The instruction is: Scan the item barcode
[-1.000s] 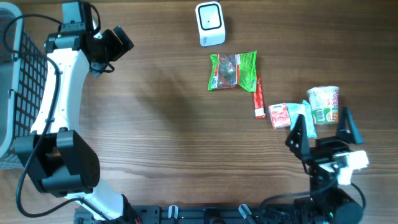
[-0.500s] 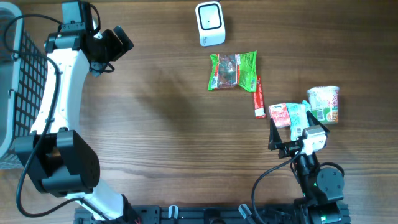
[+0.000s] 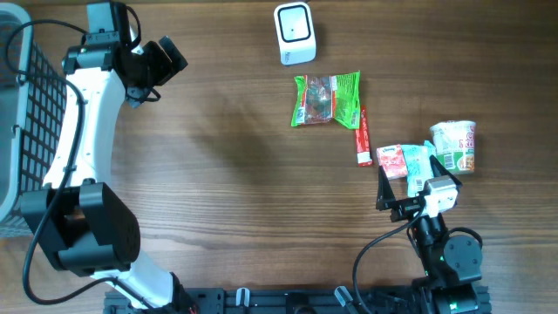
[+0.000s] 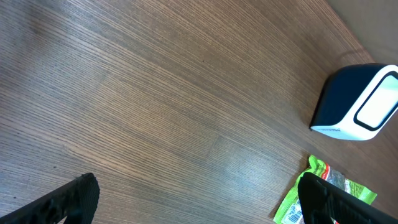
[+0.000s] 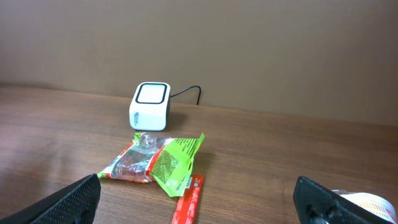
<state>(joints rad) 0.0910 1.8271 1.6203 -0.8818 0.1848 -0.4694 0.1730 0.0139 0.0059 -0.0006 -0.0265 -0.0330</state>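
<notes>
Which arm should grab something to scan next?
Right. The right fingers, open, sit just beside the red packet and cup, facing the scanner. The left fingers, also open, hang far off near the basket, away from every item.

Soft, even light falls from above on the wooden surface [image 3: 227, 174]; shadows are faint and blurred at their edges. The scanner [image 3: 294, 33] has a white face that is nearly washed out, and the green packet [image 3: 327, 98] shows small glints. In the left wrist view the grain is sharp and dimmer at the upper left, while the fingers [image 4: 68, 202] of the left tool [image 4: 198, 205] are dark and blurred. The right wrist view is softer, and the fingers [image 5: 71, 199] of the right tool [image 5: 205, 202] are out of focus.
</notes>
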